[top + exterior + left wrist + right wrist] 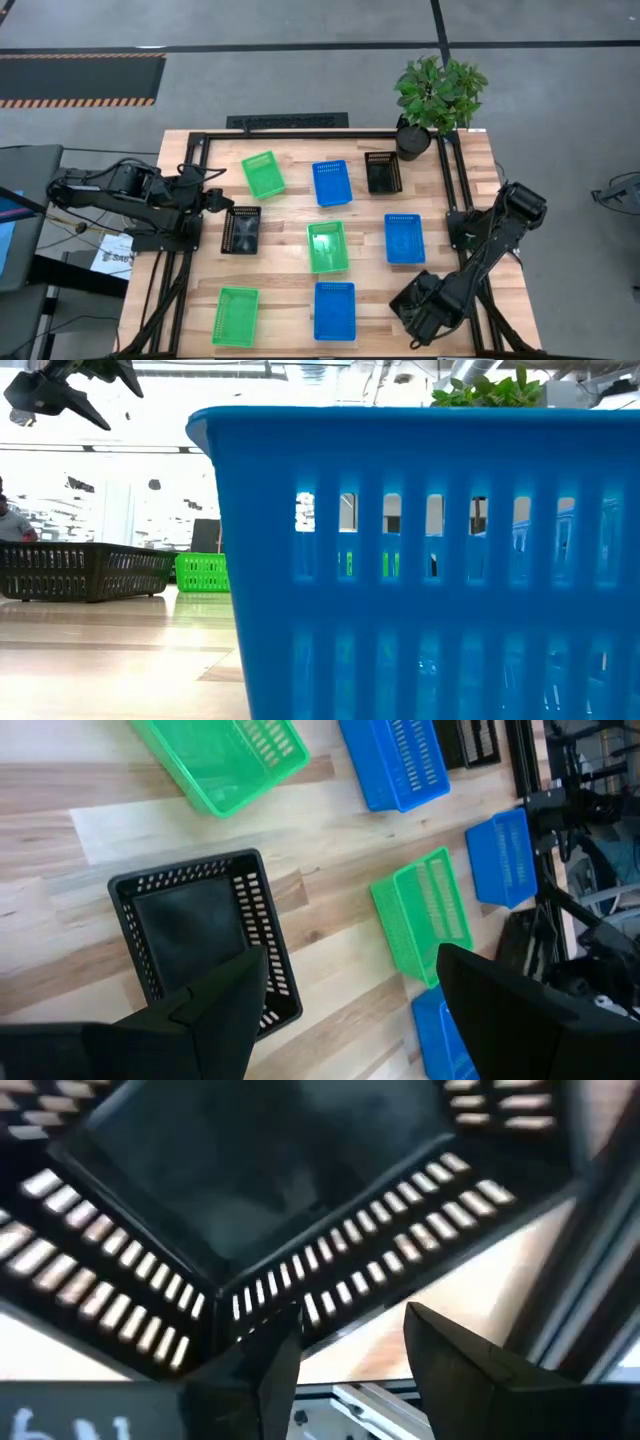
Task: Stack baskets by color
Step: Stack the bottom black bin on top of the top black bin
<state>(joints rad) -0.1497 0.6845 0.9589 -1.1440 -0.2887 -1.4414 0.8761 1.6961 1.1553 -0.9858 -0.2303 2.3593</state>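
Several baskets lie spread over the wooden table (pixel 290 275): green baskets (pixel 263 173) (pixel 327 246) (pixel 235 316), blue baskets (pixel 331 183) (pixel 404 239) (pixel 334 311), and black baskets (pixel 384 172) (pixel 241 230). My left gripper (pixel 214 200) hovers open just beside the left black basket (pixel 200 935); it also shows high in the low view as the left gripper (pixel 65 390). My right gripper (pixel 412 312) is at the front right, open. Its fingers (pixel 250 1370) straddle the wall of another black basket (pixel 260 1170), which fills the right wrist view.
A potted plant (pixel 438 92) in a black pot (pixel 412 140) stands at the back right corner. Black frame rails (pixel 300 133) run along the table's back and sides. The front blue basket (pixel 430 560) blocks most of the low view.
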